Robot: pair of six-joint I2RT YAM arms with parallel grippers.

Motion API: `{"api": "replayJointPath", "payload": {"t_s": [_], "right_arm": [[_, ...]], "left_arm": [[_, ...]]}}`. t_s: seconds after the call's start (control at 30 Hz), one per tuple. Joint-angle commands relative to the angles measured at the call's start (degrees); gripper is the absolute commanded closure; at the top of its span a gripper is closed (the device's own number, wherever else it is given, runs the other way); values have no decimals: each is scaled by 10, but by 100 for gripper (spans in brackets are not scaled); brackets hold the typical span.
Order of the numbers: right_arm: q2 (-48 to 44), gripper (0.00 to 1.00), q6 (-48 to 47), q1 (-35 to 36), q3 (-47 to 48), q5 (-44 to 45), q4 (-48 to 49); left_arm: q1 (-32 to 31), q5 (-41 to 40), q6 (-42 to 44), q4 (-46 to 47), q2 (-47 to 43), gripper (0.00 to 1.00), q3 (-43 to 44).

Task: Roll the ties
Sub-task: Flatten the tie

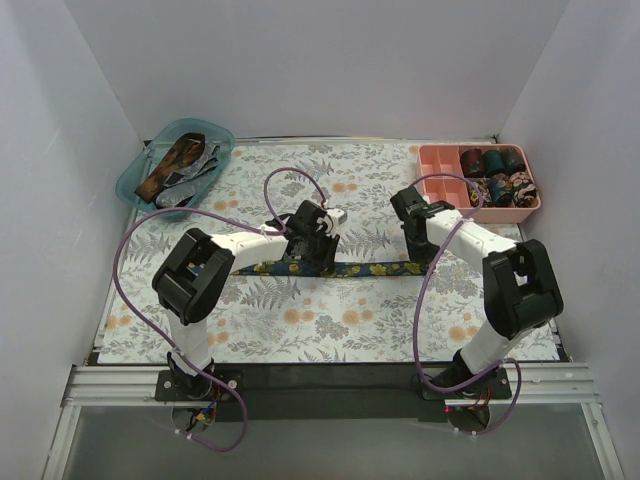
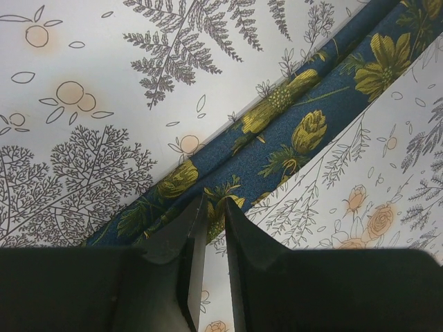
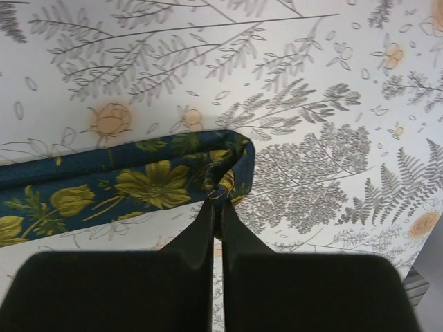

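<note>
Long navy fabric tie w/ yellow flowers [image 1: 370, 268] lies folded lengthwise across mid surface [image 1: 330, 330]. R gripper [image 3: 216, 202] is clamped shut on its folded right end, prob. to start the roll. L gripper [image 2: 216, 209], nearly closed, pinches its near edge further left, likely keeping it flat for rolling.

Overhead rear view, close wrist views, shared tie [image 1: 370, 269]
</note>
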Motion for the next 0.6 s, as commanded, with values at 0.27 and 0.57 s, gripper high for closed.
{"api": "replayJointPath", "payload": {"t_s": [0.27, 0.57], "right_arm": [[65, 99, 9, 52, 27, -81, 36], [78, 99, -8, 53, 11, -147, 74]], "left_arm": [[-1, 6, -14, -18, 17, 83, 10], [-1, 3, -16, -20, 19, 83, 11]]}}
